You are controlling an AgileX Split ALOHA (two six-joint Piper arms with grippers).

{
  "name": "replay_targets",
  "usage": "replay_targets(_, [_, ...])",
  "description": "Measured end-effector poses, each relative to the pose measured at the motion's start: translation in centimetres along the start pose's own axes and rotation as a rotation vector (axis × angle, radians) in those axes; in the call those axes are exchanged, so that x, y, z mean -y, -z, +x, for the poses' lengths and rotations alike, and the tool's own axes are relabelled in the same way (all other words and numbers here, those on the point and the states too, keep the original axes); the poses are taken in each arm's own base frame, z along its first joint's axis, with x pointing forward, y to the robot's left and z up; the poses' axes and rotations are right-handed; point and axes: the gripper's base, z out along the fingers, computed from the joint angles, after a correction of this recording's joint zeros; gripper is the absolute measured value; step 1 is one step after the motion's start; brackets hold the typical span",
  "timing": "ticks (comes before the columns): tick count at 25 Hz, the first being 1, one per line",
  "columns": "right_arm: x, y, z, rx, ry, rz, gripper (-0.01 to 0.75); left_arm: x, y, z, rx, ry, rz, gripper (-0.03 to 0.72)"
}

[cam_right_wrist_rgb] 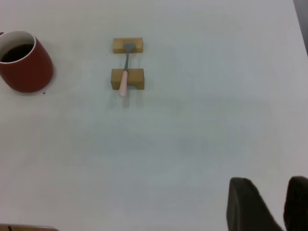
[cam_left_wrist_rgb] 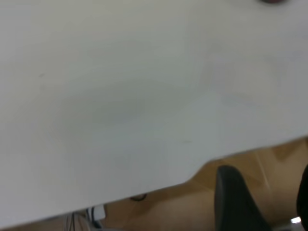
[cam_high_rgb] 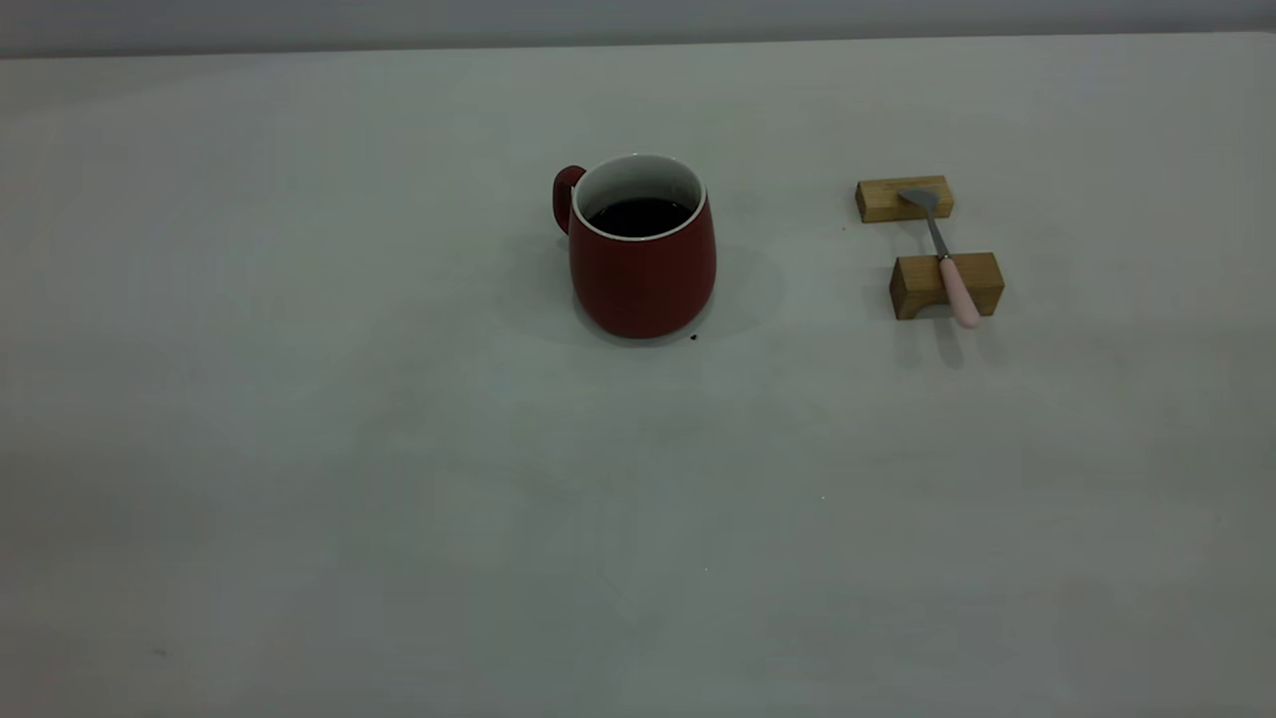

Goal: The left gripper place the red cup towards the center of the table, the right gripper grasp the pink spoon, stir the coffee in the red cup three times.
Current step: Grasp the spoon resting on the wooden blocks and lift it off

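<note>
The red cup (cam_high_rgb: pixel 643 269) stands upright near the middle of the table (cam_high_rgb: pixel 399 479), handle to the left, with dark coffee (cam_high_rgb: pixel 639 215) inside. The pink spoon (cam_high_rgb: pixel 947 261) lies across two tan wooden blocks to the cup's right, pink handle toward the near side. The right wrist view shows the red cup (cam_right_wrist_rgb: pixel 23 62) and the pink spoon (cam_right_wrist_rgb: pixel 124 77) far from my right gripper (cam_right_wrist_rgb: pixel 272 182), which is open and holds nothing. My left gripper (cam_left_wrist_rgb: pixel 264 179) hangs open and empty over the table's edge. Neither gripper shows in the exterior view.
Two tan wooden blocks (cam_high_rgb: pixel 903 197) (cam_high_rgb: pixel 945 284) carry the spoon. A small dark speck (cam_high_rgb: pixel 694 338) lies by the cup's base. In the left wrist view the table edge (cam_left_wrist_rgb: pixel 192 175) gives way to a wooden floor (cam_left_wrist_rgb: pixel 187 207).
</note>
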Motion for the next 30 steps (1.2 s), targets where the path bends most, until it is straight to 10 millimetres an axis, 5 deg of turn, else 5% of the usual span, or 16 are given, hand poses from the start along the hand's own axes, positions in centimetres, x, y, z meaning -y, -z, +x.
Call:
replay_targets(9, [-0.3,0.0,-0.1,0.007,-0.026,-0.031,0.237,0.2,1.3,1.6,0.139,0.136,-0.133,0.392])
replay_targets(14, [-0.7,-0.9,-3.1,-0.037,-0.051,-0.084,0.306,0.2,1.3,1.6,0.142,0.137,-0.134,0.392])
replay_targets(21, [-1.2,-9.7,-7.6,-0.231,-0.073,-0.180,0.556,0.2,1.3,1.6,0.142,0.137,-0.133,0.392])
replay_targets(30, [-2.3,-22.3,-9.5,-0.466,-0.169,-0.339,0.581,0.2,1.3,1.6,0.142,0.137,-0.133,0.392])
